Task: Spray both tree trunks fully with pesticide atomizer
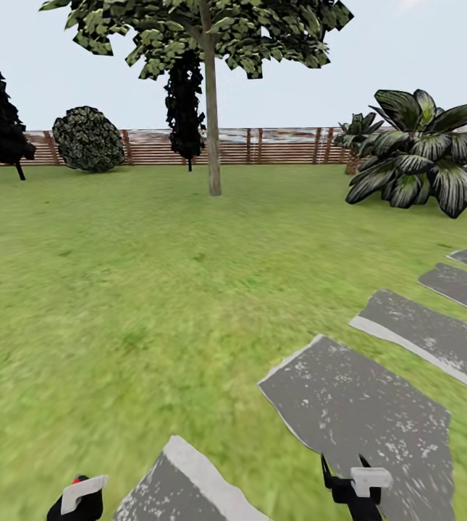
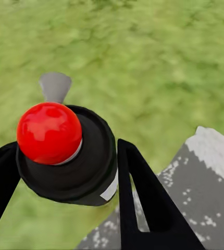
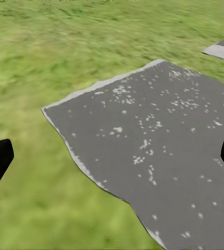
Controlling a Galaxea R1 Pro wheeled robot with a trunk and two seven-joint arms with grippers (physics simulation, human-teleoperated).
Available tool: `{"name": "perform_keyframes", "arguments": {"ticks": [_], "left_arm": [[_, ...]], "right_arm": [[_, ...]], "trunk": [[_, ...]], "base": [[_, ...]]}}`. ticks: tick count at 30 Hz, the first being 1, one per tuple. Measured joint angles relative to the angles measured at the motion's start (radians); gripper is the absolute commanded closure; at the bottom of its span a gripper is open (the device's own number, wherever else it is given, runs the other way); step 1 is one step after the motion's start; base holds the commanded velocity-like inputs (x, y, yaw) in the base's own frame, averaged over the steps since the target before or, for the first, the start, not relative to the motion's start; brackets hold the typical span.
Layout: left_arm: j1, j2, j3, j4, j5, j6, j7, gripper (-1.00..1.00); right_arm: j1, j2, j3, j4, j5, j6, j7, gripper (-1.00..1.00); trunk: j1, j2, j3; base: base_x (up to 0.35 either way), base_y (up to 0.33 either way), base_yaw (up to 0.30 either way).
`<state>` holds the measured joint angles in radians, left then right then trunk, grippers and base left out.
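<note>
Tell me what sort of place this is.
A fenced garden, by the look of it: a broad lawn, a slat fence at its far edge, a tree and shrubs, and stepping stones across the grass.

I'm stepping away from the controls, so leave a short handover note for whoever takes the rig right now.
Left gripper: shut on the pesticide atomizer, red cap facing the wrist camera.
Right gripper: open, empty, above a stepping stone.
One tree stands ahead across the lawn, near the fence.
Done: atomizer picked up.
Left: drive to each tree trunk and spray it; no spray visible on the trunk yet.
</note>
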<state>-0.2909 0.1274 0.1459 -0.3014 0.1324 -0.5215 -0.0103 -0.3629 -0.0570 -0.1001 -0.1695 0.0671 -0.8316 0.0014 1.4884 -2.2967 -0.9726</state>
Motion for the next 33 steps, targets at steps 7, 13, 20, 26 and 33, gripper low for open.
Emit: {"name": "perform_keyframes", "arguments": {"ticks": [7,13,20,26,33], "left_arm": [[0.000,0.000,0.000,0.000,0.000,0.000,0.000,1.00],[0.000,0.000,0.000,0.000,0.000,0.000,0.000,1.00],[0.000,0.000,0.000,0.000,0.000,0.000,0.000,1.00],[0.000,0.000,0.000,0.000,0.000,0.000,0.000,1.00],[0.000,0.000,0.000,0.000,0.000,0.000,0.000,1.00]], "right_arm": [[0.000,0.000,0.000,0.000,0.000,0.000,0.000,-1.00],[0.000,0.000,0.000,0.000,0.000,0.000,0.000,-1.00],[0.000,0.000,0.000,0.000,0.000,0.000,0.000,-1.00],[0.000,0.000,0.000,0.000,0.000,0.000,0.000,-1.00],[0.000,0.000,0.000,0.000,0.000,0.000,0.000,-1.00]], "trunk": [[0.000,0.000,0.000],[0.000,0.000,0.000],[0.000,0.000,0.000],[0.000,0.000,0.000],[0.000,0.000,0.000]], "base": [[0.340,0.000,0.000],[0.339,0.000,0.000],[0.339,0.000,0.000],[0.339,0.000,0.000],[0.339,0.000,0.000]]}}
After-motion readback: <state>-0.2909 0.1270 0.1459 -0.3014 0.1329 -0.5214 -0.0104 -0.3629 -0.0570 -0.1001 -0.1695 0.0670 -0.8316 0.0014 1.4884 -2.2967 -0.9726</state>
